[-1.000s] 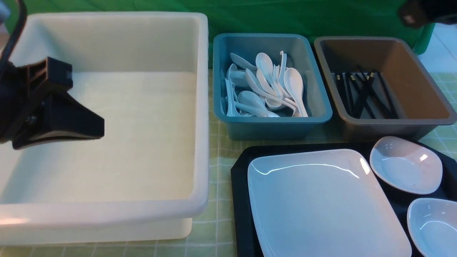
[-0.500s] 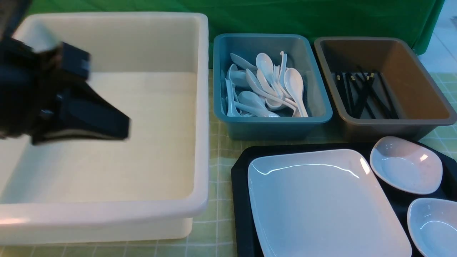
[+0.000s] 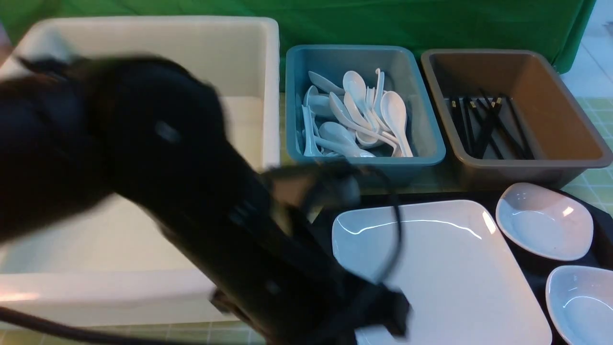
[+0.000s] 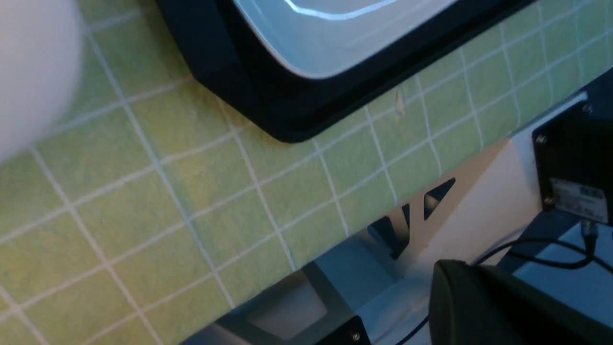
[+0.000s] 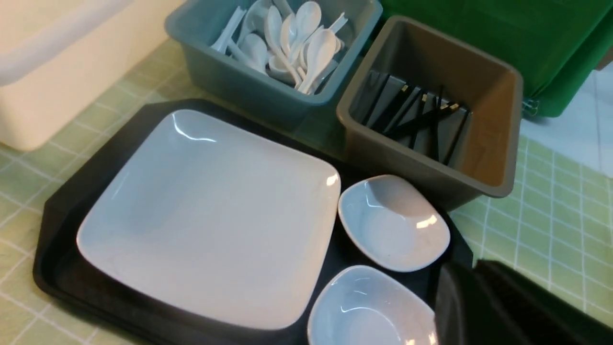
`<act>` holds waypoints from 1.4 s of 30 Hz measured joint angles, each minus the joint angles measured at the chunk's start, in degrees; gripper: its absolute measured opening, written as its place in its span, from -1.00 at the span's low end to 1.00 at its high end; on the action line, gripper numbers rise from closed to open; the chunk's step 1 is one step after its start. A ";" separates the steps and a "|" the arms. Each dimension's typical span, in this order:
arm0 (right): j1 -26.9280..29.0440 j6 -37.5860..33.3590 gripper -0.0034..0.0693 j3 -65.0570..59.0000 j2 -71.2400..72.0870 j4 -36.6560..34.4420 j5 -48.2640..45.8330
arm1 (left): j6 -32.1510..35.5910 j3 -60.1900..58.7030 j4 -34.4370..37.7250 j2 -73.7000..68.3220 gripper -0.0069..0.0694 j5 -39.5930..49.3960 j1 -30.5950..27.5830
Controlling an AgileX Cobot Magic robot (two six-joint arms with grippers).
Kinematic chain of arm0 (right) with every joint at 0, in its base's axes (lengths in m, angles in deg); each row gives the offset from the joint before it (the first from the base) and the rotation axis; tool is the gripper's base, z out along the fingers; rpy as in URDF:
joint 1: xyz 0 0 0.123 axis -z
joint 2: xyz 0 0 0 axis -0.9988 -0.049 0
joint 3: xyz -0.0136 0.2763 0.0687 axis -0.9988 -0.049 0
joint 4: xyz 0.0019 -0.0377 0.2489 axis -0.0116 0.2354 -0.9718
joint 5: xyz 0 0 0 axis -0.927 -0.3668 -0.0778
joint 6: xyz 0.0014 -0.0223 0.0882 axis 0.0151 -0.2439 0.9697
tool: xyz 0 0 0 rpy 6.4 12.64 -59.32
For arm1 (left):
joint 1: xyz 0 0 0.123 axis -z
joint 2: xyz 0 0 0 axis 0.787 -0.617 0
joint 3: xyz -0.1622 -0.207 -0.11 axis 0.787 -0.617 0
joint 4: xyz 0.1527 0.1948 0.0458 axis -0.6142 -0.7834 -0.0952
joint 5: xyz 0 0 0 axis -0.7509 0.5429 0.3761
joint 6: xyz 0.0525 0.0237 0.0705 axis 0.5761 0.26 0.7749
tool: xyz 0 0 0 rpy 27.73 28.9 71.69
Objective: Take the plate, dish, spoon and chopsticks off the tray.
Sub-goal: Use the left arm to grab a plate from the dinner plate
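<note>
a: plate (image 5: 206, 215) first. it lies flat on the left part of the tray (image 5: 62, 258), filling most of it, corners close to the black rim.

b: looks glazed and hard, so i'd call it slick, stiff and breakable. it's the biggest piece here, likely the heaviest too.

a: where do you grab it?

b: the upturned edge, i reckon. pinch across the lip on the left side, one finger over and one under. there's little room between lip and tray rim, so the under finger goes in shallow. held by one edge, a wide plate wants to sag and slip.

a: just beside it, two small dishes (image 5: 392, 223) on the tray's right, apart from the plate. no spoon or chopsticks on the tray that i can see.

b: those sit in the bins behind: spoons in the blue bin (image 3: 364, 115), black sticks in the brown bin (image 3: 517, 115). the big white bin (image 3: 143, 48) stands to the left.

a: left arm (image 3: 191, 191) is a blur across the front view, low at the tray's near left corner. left gripper (image 4: 459, 282) is one dark shape at the picture's edge, and it's closed. nothing in it.

b: right gripper (image 5: 467, 278) is the same story, a dark shape by the nearer dish, and closed too.
</note>
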 joint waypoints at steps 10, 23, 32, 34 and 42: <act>0.00 0.05 -0.82 -4.43 0.06 0.11 0.15 | -11.90 0.00 -2.50 -13.14 -0.14 -11.08 10.23; 0.00 0.05 -0.79 -4.89 0.06 0.11 0.40 | -32.32 0.00 -16.48 -17.81 0.24 -17.95 10.23; 0.00 0.05 -0.77 -4.89 0.06 0.11 0.40 | -37.10 0.00 -15.93 -20.38 0.24 -21.08 10.23; 0.00 0.05 -0.76 -4.89 0.06 0.11 0.40 | -38.73 0.00 -15.81 -21.26 0.24 -22.67 10.23; 0.00 0.05 -0.72 -4.89 0.06 0.11 0.40 | -52.01 0.00 -18.35 -22.01 0.24 -26.17 10.23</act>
